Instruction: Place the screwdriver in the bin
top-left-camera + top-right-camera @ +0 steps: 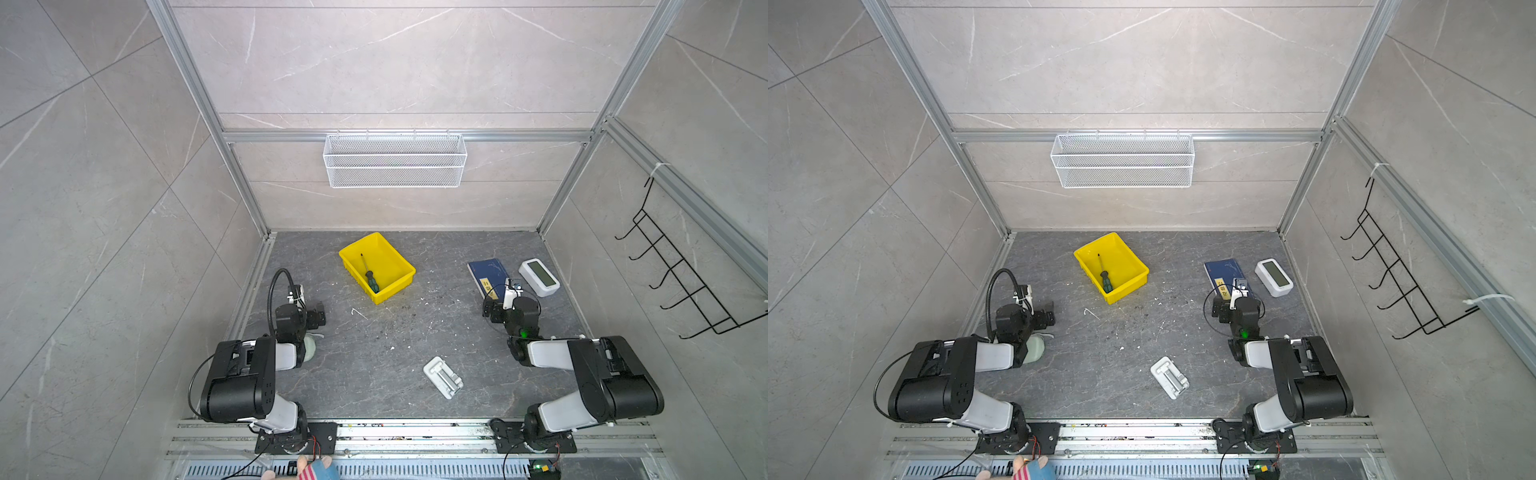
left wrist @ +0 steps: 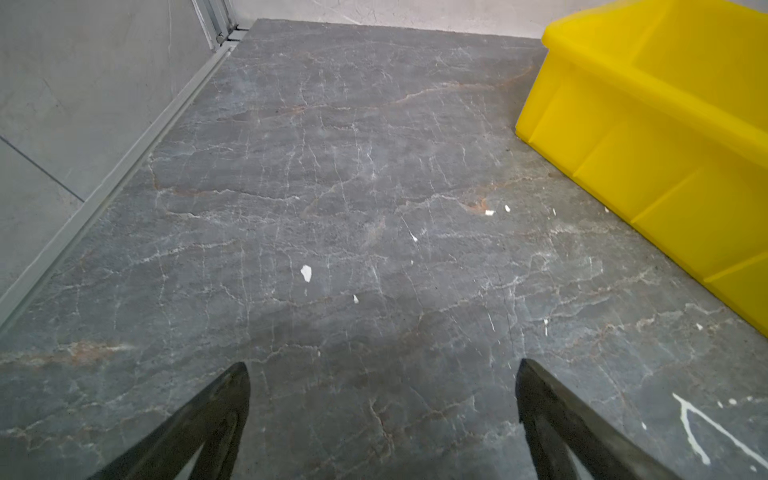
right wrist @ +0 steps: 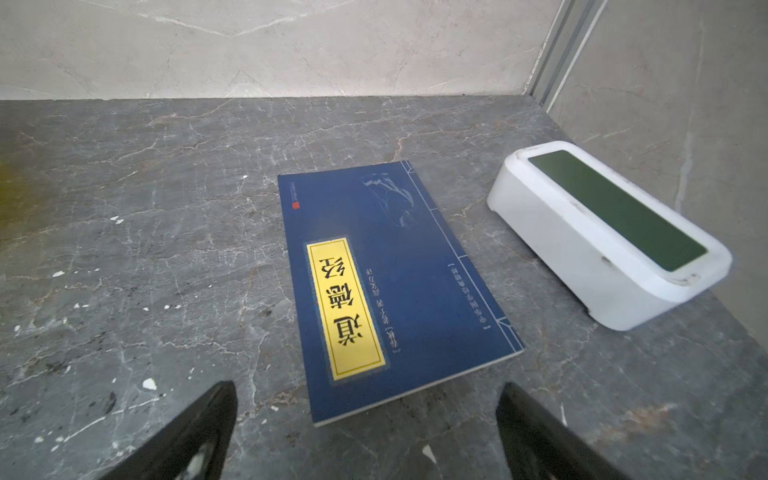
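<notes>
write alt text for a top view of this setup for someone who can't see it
A screwdriver lies inside a yellow bin on a dark stone table. The left arm and right arm rest near the front, neither touching the bin. A blue book and a white device lie at the right.

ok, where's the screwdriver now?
In both top views the screwdriver lies inside the yellow bin, left of centre near the back of the table, handle toward the front.
</notes>
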Robot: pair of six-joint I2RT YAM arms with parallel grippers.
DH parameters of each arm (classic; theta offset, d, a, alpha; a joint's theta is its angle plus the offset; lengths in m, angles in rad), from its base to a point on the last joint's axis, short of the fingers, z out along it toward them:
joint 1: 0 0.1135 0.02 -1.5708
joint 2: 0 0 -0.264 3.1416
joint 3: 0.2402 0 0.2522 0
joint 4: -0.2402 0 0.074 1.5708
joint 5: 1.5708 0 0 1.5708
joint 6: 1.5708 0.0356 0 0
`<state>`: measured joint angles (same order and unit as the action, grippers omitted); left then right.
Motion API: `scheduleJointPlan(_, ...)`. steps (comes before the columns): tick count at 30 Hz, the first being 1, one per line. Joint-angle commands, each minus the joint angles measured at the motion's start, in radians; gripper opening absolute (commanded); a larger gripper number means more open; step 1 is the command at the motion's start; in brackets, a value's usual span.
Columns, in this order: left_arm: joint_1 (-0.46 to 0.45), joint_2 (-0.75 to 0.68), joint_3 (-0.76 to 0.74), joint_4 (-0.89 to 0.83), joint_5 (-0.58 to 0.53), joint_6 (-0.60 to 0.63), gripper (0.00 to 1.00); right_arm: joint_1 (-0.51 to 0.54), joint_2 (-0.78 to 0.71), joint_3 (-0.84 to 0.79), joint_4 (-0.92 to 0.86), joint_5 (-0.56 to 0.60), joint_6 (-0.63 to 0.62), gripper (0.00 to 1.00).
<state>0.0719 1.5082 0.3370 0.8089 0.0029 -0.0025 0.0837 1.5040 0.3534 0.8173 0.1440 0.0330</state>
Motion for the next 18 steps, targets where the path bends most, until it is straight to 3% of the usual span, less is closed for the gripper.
scheduleJointPlan(1,0.011,-0.002,0.03,0.03,0.023,-0.008,1.0,-0.002,0.002,-0.006,0.068,-0.023,0.009,0.99)
scheduleJointPlan(18,0.011,-0.006,0.029,0.025,0.013,-0.008,1.0,0.004,0.005,-0.005,0.072,-0.01,-0.002,0.99)
